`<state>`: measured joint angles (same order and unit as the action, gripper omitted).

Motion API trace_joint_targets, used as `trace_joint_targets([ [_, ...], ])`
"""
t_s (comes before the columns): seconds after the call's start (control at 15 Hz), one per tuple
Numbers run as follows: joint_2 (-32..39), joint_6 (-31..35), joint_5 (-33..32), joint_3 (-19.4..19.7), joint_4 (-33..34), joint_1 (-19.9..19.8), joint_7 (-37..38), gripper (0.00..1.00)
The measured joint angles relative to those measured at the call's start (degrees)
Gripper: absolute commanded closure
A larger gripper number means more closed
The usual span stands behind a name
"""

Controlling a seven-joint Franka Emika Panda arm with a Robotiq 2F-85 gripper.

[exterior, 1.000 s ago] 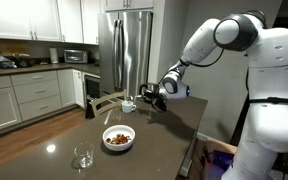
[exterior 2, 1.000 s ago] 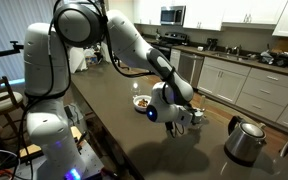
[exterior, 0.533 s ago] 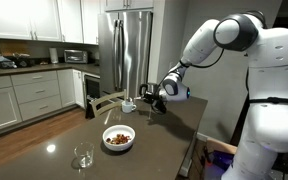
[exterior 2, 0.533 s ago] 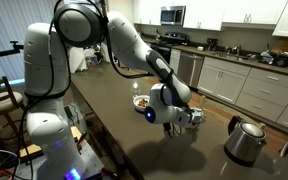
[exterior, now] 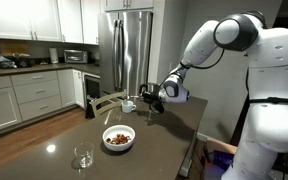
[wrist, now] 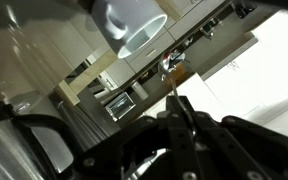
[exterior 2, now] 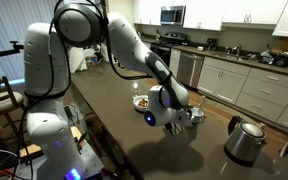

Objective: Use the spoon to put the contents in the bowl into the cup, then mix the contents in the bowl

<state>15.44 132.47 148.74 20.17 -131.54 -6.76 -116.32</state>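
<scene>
The dark end effector [exterior: 152, 99] hangs above the dark surface [exterior: 159, 145], just beside the small squat white cup [exterior: 128, 104]. Its jaws are pressed together. In the wrist view a thin, slender spoon [wrist: 174, 90] comes out from between them, so the end effector [wrist: 179, 120] appears to be clamped on the spoon's handle.

The spoon's long axis runs straight out from the fingertips. In the wrist view it points towards the cup [wrist: 136, 25], whose open mouth sits a little beyond the tip and off to one side. That relation seems to decide the coming move: the tip is near the cup's rim but not clearly over its opening.

The round white bowl [exterior: 118, 146] stands apart from the end effector on the camera side of the cup. It holds a heap of small brown and reddish chunks [exterior: 117, 137]. A clear stemless glass [exterior: 82, 156] stands further off, near the surface's edge.

Much is hard to read. A brownish speck shows near the spoon's tip in the wrist view, but whether the spoon carries any chunks cannot be told. In both exterior views the spoon is too thin to make out with confidence. From one side the end effector [exterior 2: 179, 118] partly covers the cup [exterior 2: 197, 114], and the inside of the cup is not visible. A metal kettle [exterior 2: 246, 140] stands well apart.
</scene>
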Motion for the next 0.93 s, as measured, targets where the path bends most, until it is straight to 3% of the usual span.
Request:
trace_joint_targets([
  [0.93, -0.1, -6.0, 0.0, 1.1, -1.0, -3.3, -6.0, 0.97],
])
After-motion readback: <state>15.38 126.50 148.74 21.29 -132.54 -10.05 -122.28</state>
